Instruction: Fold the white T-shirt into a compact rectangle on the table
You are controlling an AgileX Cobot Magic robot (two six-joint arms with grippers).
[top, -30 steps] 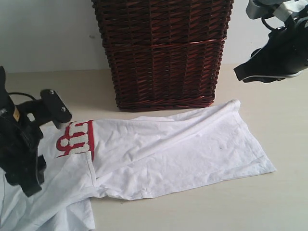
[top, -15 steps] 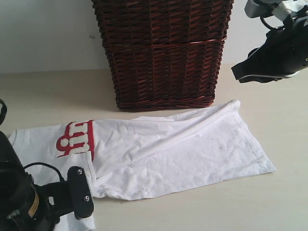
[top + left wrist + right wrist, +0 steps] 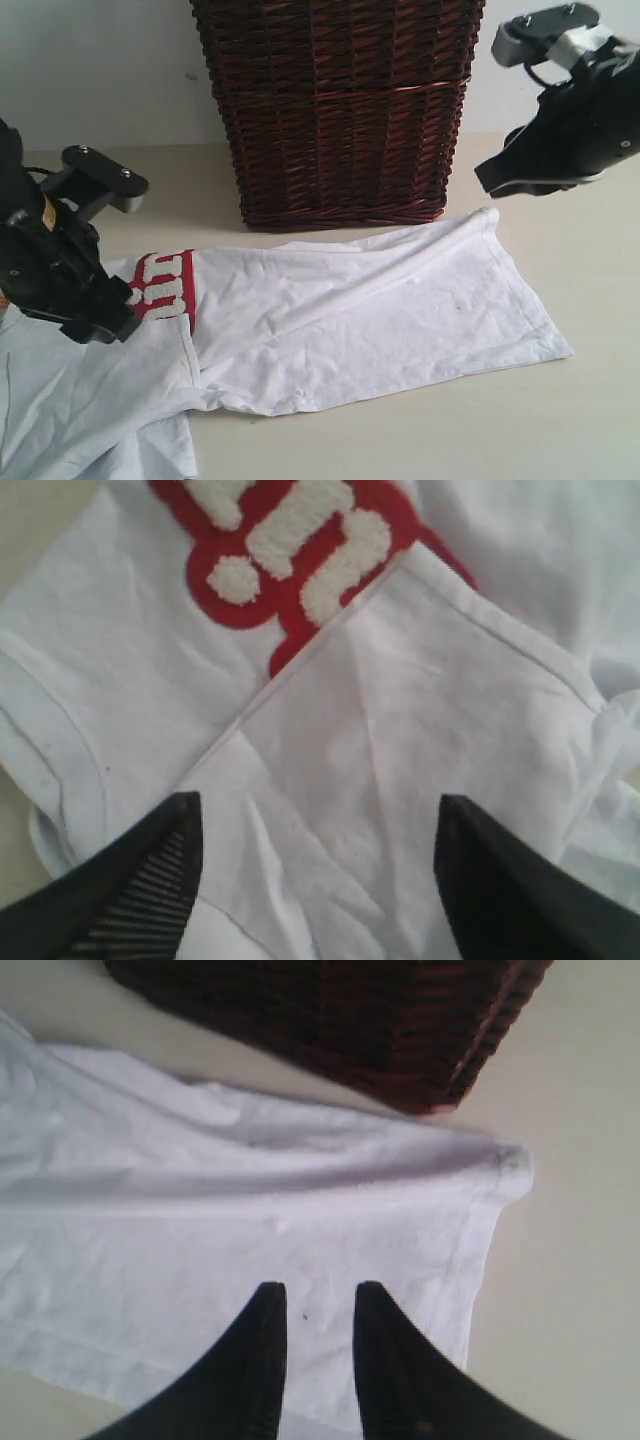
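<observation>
The white T-shirt (image 3: 380,320) lies spread across the table (image 3: 590,430), partly folded, with creases. Its red-outlined lettering (image 3: 165,285) shows at the left, and also in the left wrist view (image 3: 300,550). My left gripper (image 3: 100,322) hovers over the shirt's left part beside the lettering. In its wrist view the gripper (image 3: 315,825) is open wide, with only flat cloth below the gap. My right gripper (image 3: 492,182) hangs above the shirt's far right corner. Its jaws (image 3: 318,1295) stand slightly apart with nothing between them, over the shirt's hem (image 3: 470,1250).
A tall dark brown wicker basket (image 3: 340,110) stands on the table just behind the shirt, seen also in the right wrist view (image 3: 350,1010). Bare table lies right of the shirt and along the front edge (image 3: 420,450).
My left arm dipped to the lower left corner, then rose back over the shirt by the lettering, its jaws wider. The shirt's left part has not shifted. My right arm drifted slightly left.
</observation>
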